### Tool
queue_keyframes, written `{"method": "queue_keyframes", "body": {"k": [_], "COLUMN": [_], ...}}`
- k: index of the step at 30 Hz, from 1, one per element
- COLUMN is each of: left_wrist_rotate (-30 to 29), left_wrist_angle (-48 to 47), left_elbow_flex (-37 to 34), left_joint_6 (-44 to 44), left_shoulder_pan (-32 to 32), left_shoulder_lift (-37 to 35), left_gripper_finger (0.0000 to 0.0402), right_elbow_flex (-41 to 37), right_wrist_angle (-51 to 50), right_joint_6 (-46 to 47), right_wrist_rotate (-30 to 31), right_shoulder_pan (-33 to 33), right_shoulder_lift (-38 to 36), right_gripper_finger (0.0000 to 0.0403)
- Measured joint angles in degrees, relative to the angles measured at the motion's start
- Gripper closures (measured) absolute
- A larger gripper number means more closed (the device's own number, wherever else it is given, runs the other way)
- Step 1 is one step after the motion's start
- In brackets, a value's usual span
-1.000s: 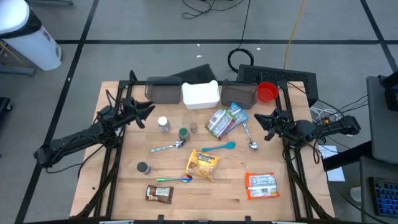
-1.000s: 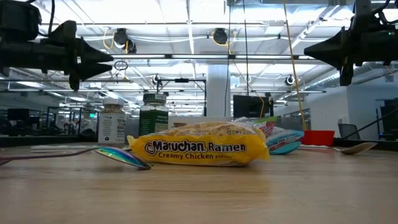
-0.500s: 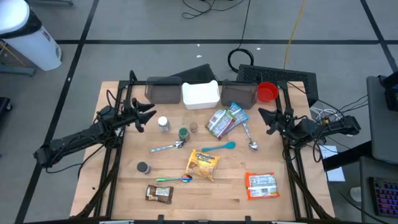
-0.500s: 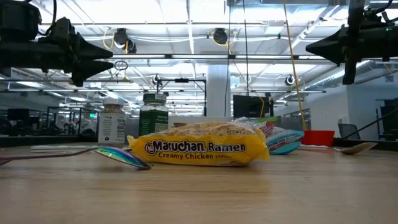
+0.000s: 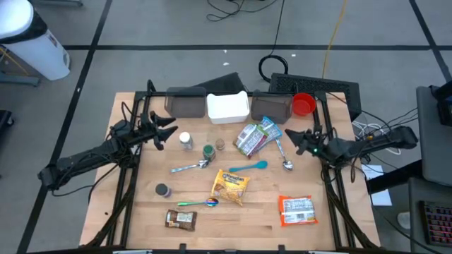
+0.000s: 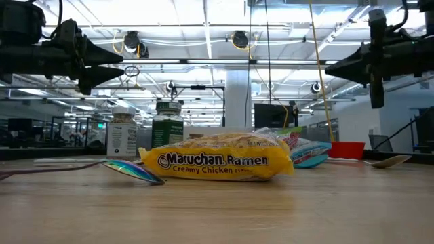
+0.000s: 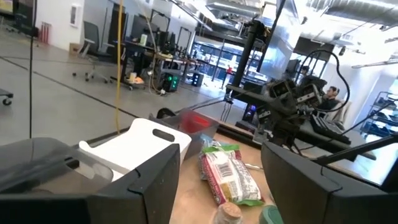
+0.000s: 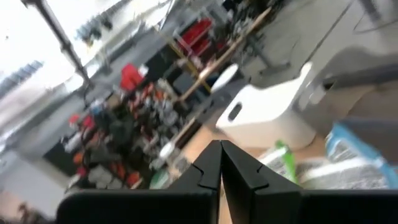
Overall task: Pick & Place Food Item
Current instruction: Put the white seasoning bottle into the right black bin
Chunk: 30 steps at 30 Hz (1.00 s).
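From above, the yellow ramen packet (image 5: 232, 186) lies near the surface's (image 5: 332, 219) front middle, well apart from the left tool (image 5: 167, 128), fingers apart, and the right tool (image 5: 296, 140), fingers together. At table height, the packet (image 6: 217, 161) reads "Maruchan Ramen Creamy Chicken", both tools raised above it.

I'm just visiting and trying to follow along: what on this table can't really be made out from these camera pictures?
- Small dark packet, high view: its label is too small to read.
- Teal spoon, low view: hidden behind the ramen pack.
- Containers at the table's far edge, right wrist view: blurred, and partly cut off by the picture's right edge.
- Small dark jar, high view: contents too small to tell.
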Motion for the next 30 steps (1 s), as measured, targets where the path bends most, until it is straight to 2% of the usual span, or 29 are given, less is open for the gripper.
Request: {"method": "queue_keyframes", "body": {"k": [4, 7, 11, 15, 20, 25, 30], "left_wrist_rotate": [0.0, -0.2, -4.0, -6.1, -4.4, 0.0, 1.9], "left_wrist_angle": [0.0, 0.9, 5.8, 10.9, 11.4, 10.4, 10.4], "left_elbow_flex": [0.0, 0.0, 0.0, 0.0, 0.3, 0.5, 0.5], "left_joint_6": [-0.4, -1.0, -0.2, 4.1, 6.4, 6.0, 5.1], "left_shoulder_pan": [0.0, 0.0, 0.0, 0.0, 0.0, 0.0, 0.0], "left_shoulder_lift": [2.7, 5.2, 8.6, 11.5, 14.7, 17.9, 19.8], "left_gripper_finger": [0.0149, 0.0128, 0.0106, 0.0102, 0.0115, 0.013, 0.0134], "right_elbow_flex": [0.0, 0.3, 3.0, 7.9, 14.6, 19.2, 20.2], "right_wrist_angle": [10.8, 22.8, 34.2, 37.0, 38.1, 39.2, 43.7], "right_joint_6": [-1.6, -7.3, -15.7, -23.0, -33.5, -44.1, -47.9], "right_wrist_rotate": [-3.6, -8.7, -13.9, -14.7, -14.5, -14.5, -14.5], "right_shoulder_pan": [0.0, 0.0, 0.0, 0.0, -1.1, -4.0, -8.7], "right_shoulder_lift": [9.0, 15.7, 24.7, 33.3, 42.7, 48.7, 53.0], "right_gripper_finger": [0.0368, 0.0336, 0.0287, 0.0242, 0.0208, 0.0197, 0.0202]}}
